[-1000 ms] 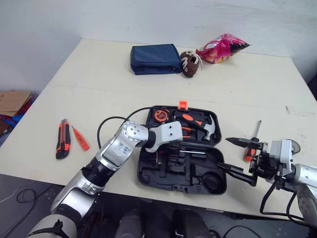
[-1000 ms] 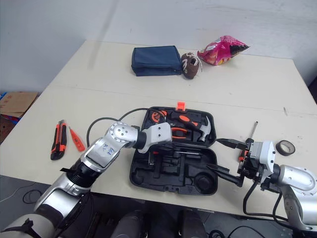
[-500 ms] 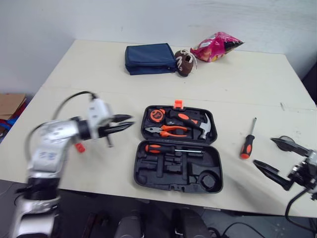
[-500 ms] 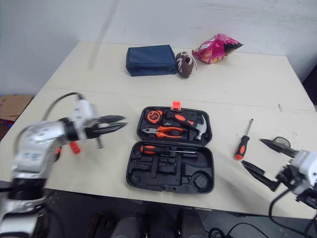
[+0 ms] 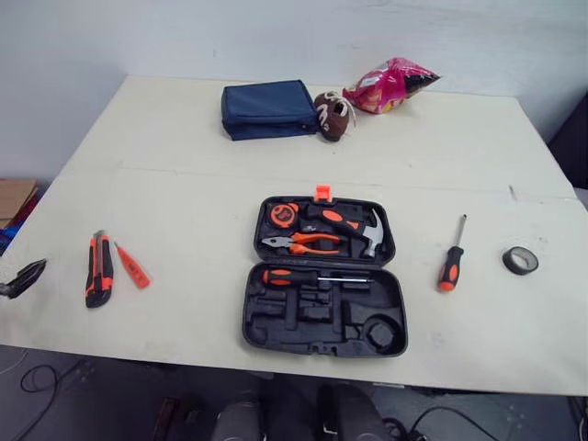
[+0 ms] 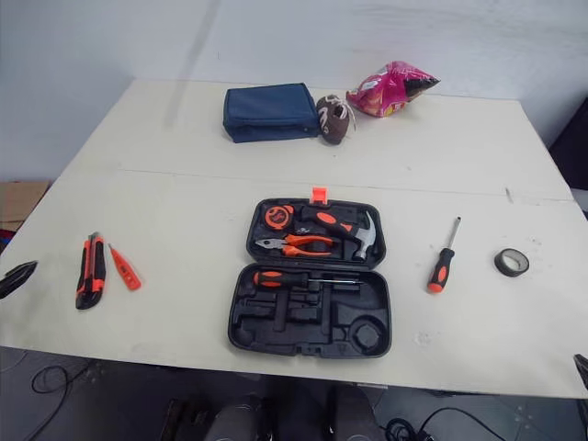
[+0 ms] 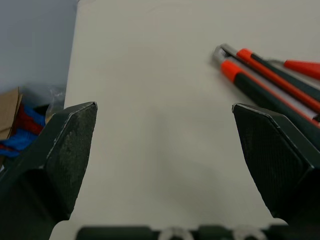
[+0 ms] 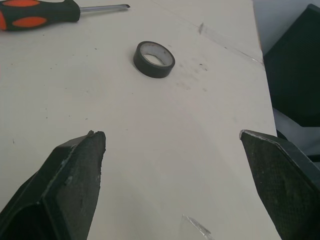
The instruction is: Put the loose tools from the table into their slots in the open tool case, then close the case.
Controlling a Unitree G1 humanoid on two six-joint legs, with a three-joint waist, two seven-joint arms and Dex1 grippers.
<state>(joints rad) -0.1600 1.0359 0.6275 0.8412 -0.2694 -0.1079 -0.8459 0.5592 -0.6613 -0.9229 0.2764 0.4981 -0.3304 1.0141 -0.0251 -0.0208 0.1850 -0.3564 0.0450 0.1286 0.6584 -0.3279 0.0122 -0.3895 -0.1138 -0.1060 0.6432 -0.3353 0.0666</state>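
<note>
Tool case [image 5: 303, 327] lies open at the centre of the head view, hinge running across the frame, orange latch [image 5: 322, 193] on its far edge. Four loose tools flank it. At centre left, the utility knife [image 5: 97, 281] and the orange tester pen [image 5: 134, 267] lie side by side, long axes running roughly up and down the frame, the pen more slanted. At centre right are the screwdriver [image 5: 450, 265], blade toward the top of the frame, and beyond it the tape roll [image 5: 520, 260] lying flat.

My left gripper [image 5: 22, 277] sits at the left edge of the frame, just beside the knife and well apart from the case. Its fingers are spread wide and hold nothing. My right gripper [image 8: 172, 142] is equally wide and empty, with the tape roll straight ahead of it and the screwdriver farther on. I judge the left arm fits the knife and the right fits the tape.

From my left wrist, the knife is cut off at the frame edge and lies off to one side of my fingers, not between them. The case's empty slots are black on black, so I cannot match shapes apart from a round recess [image 5: 385, 333].
</note>
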